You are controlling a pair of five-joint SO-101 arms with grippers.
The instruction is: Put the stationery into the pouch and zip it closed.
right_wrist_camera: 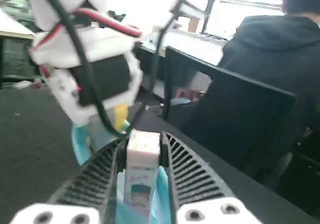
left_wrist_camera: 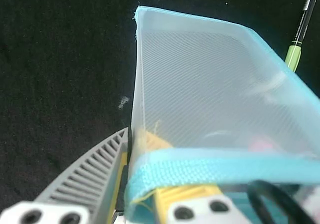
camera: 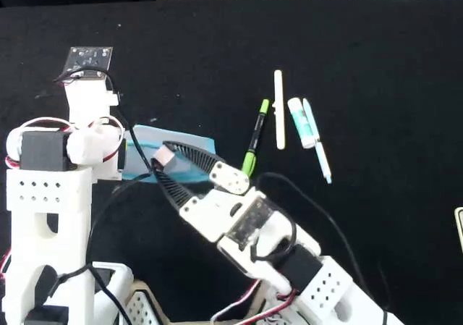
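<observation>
A light blue mesh pouch (camera: pixel 181 140) lies left of centre, and my left gripper (camera: pixel 127 155) is shut on its edge. Seen from the left wrist, the pouch (left_wrist_camera: pixel 210 84) has a blue band pinched between the grey and yellow fingers of the left gripper (left_wrist_camera: pixel 134 156). My right gripper (camera: pixel 163 157) is shut on a small white and pink eraser (camera: pixel 163 154) at the pouch mouth. From the right wrist, the eraser (right_wrist_camera: pixel 141 171) stands upright in the right gripper (right_wrist_camera: pixel 142 141). On the cloth lie a green-capped pen (camera: pixel 255 137), a white stick (camera: pixel 278 108), a white and teal tube (camera: pixel 301 122) and a blue pen (camera: pixel 320 150).
Black cloth covers the table (camera: pixel 376 64). The loose stationery lies right of the pouch, close to the right arm's body (camera: pixel 253 224). A pale object (camera: pixel 459 227) pokes in at the right edge. A cable (camera: pixel 318 209) loops beside the right arm.
</observation>
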